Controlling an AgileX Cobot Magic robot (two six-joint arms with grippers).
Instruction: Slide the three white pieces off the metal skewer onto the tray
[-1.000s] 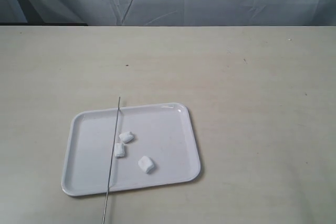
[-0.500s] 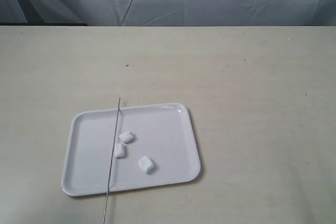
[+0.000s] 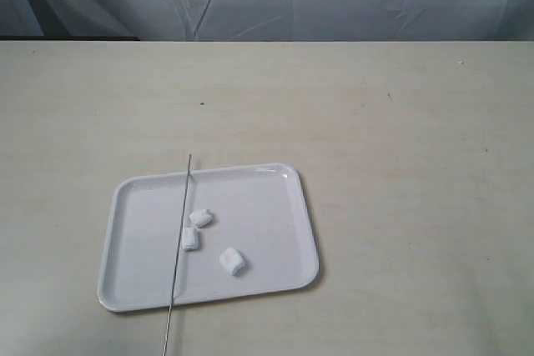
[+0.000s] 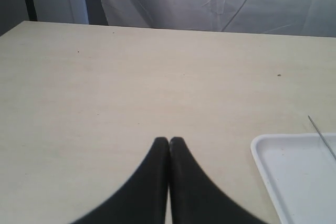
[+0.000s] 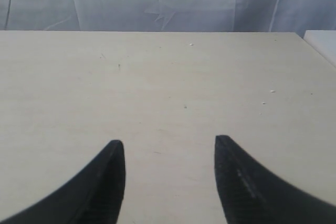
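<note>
I see nothing changed: three white pieces (image 3: 191,238) on the tray (image 3: 259,206), seemingly done; left gripper (image 4: 169,141) clenched, right gripper (image 5: 169,148) released.

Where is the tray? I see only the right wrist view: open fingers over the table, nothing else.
Observer: The tray lies on the table, at the lower left of the exterior view.
Operator: Are the white pieces on the skewer?
Observer: The three white pieces lie on the tray. Two are clear of the skewer; one lies right against it, and I cannot tell if it is pierced.
Operator: What does the left gripper hold?
Observer: Nothing. The left gripper is shut and empty, above the table near a corner of the tray.
</note>
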